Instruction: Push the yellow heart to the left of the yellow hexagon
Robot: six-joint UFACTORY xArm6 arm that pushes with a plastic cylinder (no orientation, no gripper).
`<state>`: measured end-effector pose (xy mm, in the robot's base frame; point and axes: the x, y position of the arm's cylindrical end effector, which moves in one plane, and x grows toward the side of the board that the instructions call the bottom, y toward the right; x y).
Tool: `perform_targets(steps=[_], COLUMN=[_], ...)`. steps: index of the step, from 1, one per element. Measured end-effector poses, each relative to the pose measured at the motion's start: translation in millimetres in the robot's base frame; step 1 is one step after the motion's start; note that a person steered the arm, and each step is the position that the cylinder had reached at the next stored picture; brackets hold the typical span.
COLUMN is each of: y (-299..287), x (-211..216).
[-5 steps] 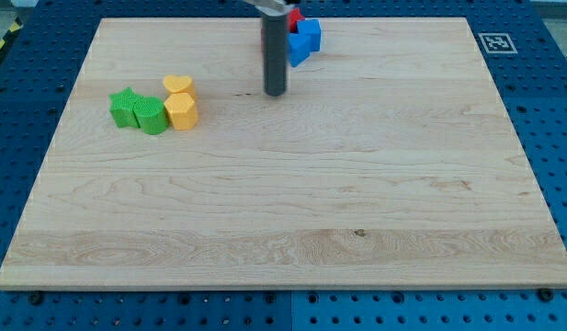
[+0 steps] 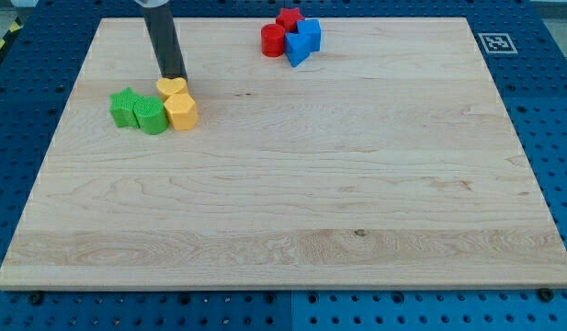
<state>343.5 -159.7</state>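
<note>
The yellow heart (image 2: 172,89) lies at the view's upper left, touching the top edge of the yellow hexagon (image 2: 182,111). My tip (image 2: 173,77) stands right at the heart's top edge, on the side toward the view's top. The dark rod rises from there up out of the view.
A green star (image 2: 125,107) and a green block (image 2: 151,117) sit directly left of the hexagon, touching in a row. A cluster of two red blocks (image 2: 275,39) and two blue blocks (image 2: 302,41) lies at the view's top centre. The wooden board (image 2: 292,211) rests on a blue pegboard.
My tip has moved from the board's upper middle to the view's left, up to the heart's top edge. The heart has shifted slightly left. The red and blue cluster is uncovered.
</note>
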Motion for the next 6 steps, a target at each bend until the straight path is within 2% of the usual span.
perform_targets(steps=[2, 6], y=[-2, -25], x=[56, 66])
